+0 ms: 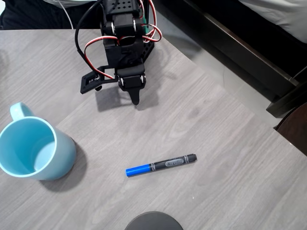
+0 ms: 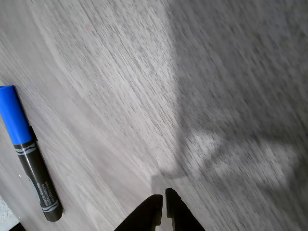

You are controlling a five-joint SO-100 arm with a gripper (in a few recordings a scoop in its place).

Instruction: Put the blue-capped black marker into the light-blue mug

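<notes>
The blue-capped black marker (image 1: pixel 160 165) lies flat on the grey wood table, its blue cap pointing left. In the wrist view the marker (image 2: pixel 30 153) lies at the left edge, cap up. The light-blue mug (image 1: pixel 33 148) stands upright at the left of the overhead view, handle toward the back, nothing visible inside. My gripper (image 1: pixel 135 98) hovers at the back of the table, well behind the marker and to the right of the mug. Its two black fingertips (image 2: pixel 163 201) are almost closed, with nothing between them.
The table (image 1: pixel 216 143) ends in a diagonal edge at the right, with dark furniture beyond it. A dark round object (image 1: pixel 154 221) pokes in at the bottom edge. Bare wood lies between gripper, mug and marker.
</notes>
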